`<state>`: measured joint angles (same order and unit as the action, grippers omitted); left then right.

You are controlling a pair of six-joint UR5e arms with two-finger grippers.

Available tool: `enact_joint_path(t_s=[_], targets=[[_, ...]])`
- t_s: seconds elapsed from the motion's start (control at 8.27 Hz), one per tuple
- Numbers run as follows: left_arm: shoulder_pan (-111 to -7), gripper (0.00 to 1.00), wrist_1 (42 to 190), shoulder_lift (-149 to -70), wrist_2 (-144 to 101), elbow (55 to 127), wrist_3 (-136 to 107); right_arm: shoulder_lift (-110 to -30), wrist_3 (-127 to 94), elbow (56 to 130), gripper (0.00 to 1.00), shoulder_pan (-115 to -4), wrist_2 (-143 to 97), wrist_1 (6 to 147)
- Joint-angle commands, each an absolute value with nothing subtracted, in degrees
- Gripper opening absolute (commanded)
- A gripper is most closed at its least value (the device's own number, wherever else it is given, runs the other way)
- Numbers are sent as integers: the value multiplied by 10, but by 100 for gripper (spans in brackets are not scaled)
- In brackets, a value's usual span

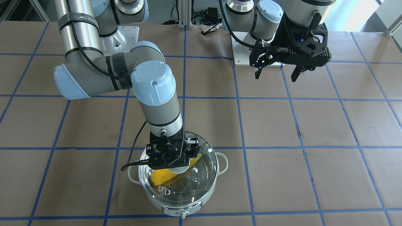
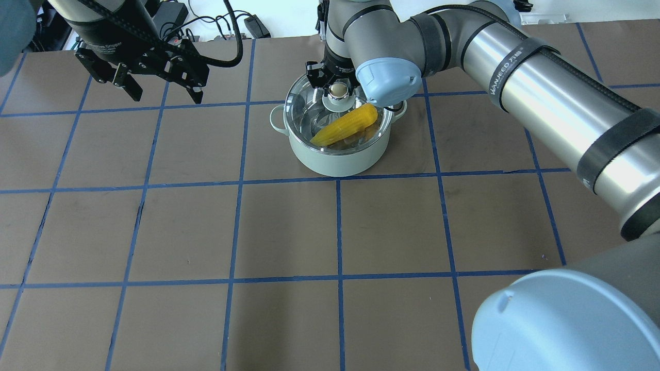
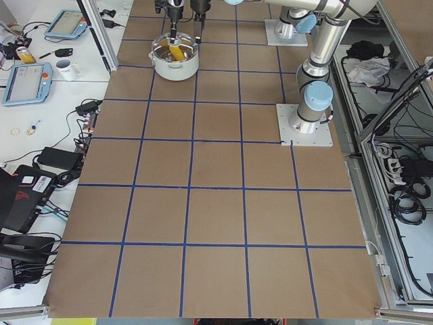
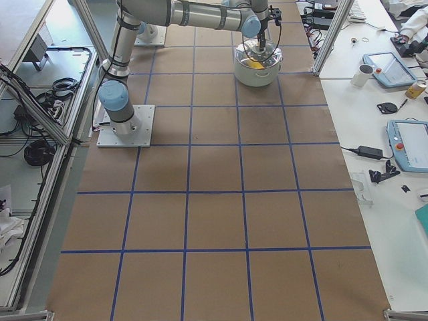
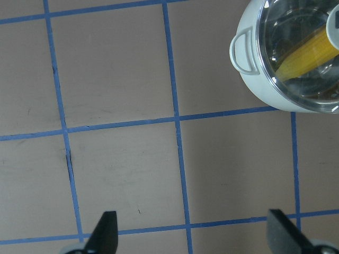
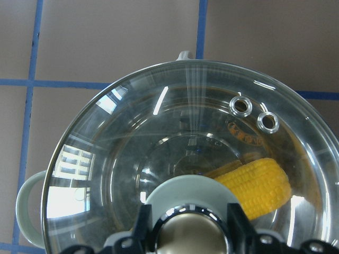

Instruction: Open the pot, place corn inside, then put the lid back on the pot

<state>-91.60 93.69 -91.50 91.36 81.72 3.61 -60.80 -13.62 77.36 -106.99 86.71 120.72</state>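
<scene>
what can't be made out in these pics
- Front view: the right gripper hides the knob of the lid and the middle of the corn.
- Right wrist view: the bottom edge cuts off the fingers, so their grip on the knob is unclear.
- Side views: the pot is too small to tell whether the lid sits flush.

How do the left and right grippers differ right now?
The left gripper is open and empty; the right gripper grips the lid by its knob. The left gripper hangs over the table apart from the pot; the right gripper sits above the pot. Both point downward.
</scene>
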Motion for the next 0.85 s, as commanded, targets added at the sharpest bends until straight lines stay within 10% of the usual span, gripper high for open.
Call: enact_joint_path(t_s=[0.0, 0.36, 0.73], targets=[[-916, 100, 937, -915, 914, 819, 36, -606, -138, 773, 15, -1071, 866, 1207], [-916, 100, 937, -915, 914, 820, 36, -607, -137, 769, 100, -1069, 871, 1206], [-915, 100, 937, -913, 912, 813, 35, -627, -127, 768, 100, -1060, 873, 1203]])
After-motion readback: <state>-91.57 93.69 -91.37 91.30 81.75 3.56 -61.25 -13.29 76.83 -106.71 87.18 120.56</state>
